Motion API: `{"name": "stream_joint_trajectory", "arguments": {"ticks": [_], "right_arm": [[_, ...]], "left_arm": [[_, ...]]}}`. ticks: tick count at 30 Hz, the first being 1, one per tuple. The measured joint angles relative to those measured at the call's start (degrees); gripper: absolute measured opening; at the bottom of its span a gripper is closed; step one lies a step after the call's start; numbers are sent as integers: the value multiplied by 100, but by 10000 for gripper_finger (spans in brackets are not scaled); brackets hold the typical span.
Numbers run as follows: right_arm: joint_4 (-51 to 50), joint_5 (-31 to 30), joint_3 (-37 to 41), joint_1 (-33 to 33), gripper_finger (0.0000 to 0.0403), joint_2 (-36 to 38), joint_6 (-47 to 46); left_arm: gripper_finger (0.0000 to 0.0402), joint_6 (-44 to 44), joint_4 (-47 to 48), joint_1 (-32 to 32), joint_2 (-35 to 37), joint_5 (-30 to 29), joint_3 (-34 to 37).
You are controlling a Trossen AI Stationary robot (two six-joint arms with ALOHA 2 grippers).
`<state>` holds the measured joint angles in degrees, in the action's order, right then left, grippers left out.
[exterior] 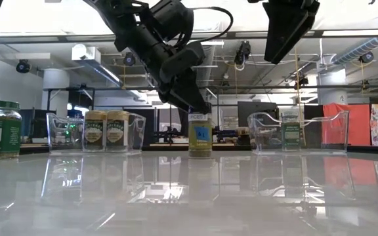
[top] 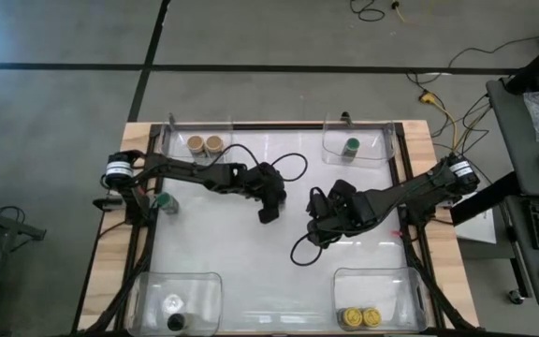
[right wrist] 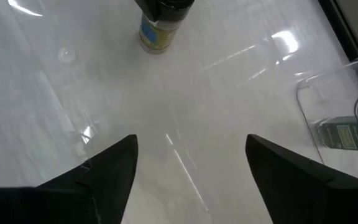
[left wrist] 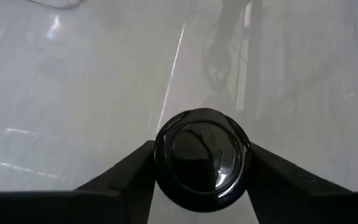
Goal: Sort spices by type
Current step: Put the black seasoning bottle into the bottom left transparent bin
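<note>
A black-lidded spice jar point(exterior: 199, 135) stands mid-table with my left gripper point(top: 269, 208) shut on its lid; the left wrist view looks down at a slant on that lid point(left wrist: 201, 158). My right gripper point(top: 318, 217) hovers open just to its right, above the table, touching nothing point(right wrist: 191, 168). A green-lidded jar point(top: 164, 202) stands alone near the table's left edge. Two tan-lidded jars point(top: 205, 143) sit in the far-left tub, one green-lidded jar point(top: 351, 147) in the far-right tub, two yellow-lidded jars point(top: 359, 318) in the near-right tub, and a black-lidded jar point(top: 174, 323) in the near-left tub. My left gripper pinches the jar's round black lid point(left wrist: 166, 155) between its two fingers point(left wrist: 126, 177), one on each side of the rim. It comes from above, pointing down at a slant. The jar is upright below the fingers, and its base point(exterior: 199, 155) appears to rest on the table.
Four clear plastic tubs stand at the table's corners, such as the far-left tub point(top: 171, 140) and the near-right tub point(top: 410, 281). Cables loop around both arms near the centre point(top: 293, 164). The white tabletop between the near tubs point(top: 269, 290) is bare.
</note>
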<state>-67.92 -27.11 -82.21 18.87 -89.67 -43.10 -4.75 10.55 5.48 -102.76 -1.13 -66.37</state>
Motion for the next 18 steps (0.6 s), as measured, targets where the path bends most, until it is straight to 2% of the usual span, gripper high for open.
{"name": "stream_joint_trajectory", "arguments": {"ticks": [4, 8, 15, 18], "right_arm": [[-1, 5, 0, 1, 282, 0, -94], [-2, 50, 0, 2, 274, 2, -199], [-22, 67, 4, 121, 260, 2, -107], [-18, 357, 4, 153, 256, 2, 99]], "left_arm": [[188, -82, 63, -72, 52, 28, 0], [197, -142, 518, -217, 298, 29, -182], [195, -152, 1693, -732, 870, 30, -791], [195, -330, 2298, -1043, 1217, 28, -1012]]}}
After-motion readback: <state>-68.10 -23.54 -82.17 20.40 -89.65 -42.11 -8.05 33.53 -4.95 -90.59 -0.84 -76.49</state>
